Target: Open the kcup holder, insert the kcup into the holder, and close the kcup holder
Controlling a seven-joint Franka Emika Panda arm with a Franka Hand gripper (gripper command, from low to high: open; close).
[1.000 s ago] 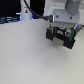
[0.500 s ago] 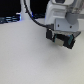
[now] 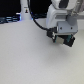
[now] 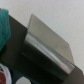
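Observation:
In the exterior view my white arm reaches down at the right, and the gripper [image 3: 62, 37] hangs low over a dark boxy shape, the kcup holder [image 3: 68, 41], which it mostly hides. A small green patch shows on the fingers; I cannot tell whether the kcup is held or merely beside them. The wrist view is very close to the holder [image 4: 30, 62]: a black body with a shiny grey face [image 4: 47, 42]. A teal-green finger [image 4: 4, 27] sits at that picture's edge.
The pale table [image 3: 25, 60] spreads across the exterior view's left and front. Dark equipment with blue lights [image 3: 10, 20] stands at the back left. A black cable [image 3: 34, 17] arcs behind the arm. A round red-and-white pod top [image 4: 4, 75] shows beside the holder in the wrist view.
The arm and gripper have shifted only slightly over the dark box. Nothing has visibly been taken, let go, opened or shut.

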